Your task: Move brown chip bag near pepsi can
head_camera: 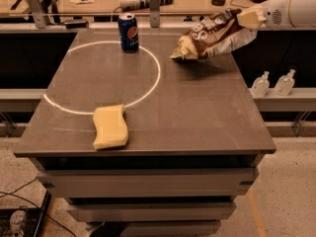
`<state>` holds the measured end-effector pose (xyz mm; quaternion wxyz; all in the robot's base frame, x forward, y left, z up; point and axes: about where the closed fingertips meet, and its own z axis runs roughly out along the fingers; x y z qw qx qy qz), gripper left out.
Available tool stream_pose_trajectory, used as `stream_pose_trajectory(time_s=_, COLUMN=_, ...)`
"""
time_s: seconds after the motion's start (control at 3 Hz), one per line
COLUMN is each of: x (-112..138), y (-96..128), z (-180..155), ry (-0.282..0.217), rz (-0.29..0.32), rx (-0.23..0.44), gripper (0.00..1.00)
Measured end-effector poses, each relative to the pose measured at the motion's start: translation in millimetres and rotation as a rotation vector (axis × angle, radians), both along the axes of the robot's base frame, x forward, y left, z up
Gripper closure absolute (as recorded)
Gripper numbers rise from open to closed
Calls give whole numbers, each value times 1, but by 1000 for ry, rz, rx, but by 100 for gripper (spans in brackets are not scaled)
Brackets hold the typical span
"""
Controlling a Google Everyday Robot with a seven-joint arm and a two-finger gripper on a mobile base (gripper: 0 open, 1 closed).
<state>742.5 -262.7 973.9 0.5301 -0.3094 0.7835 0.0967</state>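
Observation:
The brown chip bag (212, 37) hangs tilted above the table's far right part, its tan lower end just over the surface. My gripper (248, 19) comes in from the right on a white arm and is shut on the bag's upper right end. The pepsi can (128, 32) stands upright at the far side of the table, on the white circle's rim, well to the left of the bag.
A pale yellow sponge (109, 127) lies near the table's front edge. A white circle (150, 90) is drawn on the grey table (207, 117). Two small clear bottles (273, 83) stand on a ledge to the right. A cluttered bench runs behind.

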Motion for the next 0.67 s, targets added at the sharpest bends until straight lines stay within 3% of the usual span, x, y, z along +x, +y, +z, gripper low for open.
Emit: stream_pose_trajectory(time_s=0.67, x=21, y=43, z=19, ry=-41, rz=102, rx=71, gripper=100)
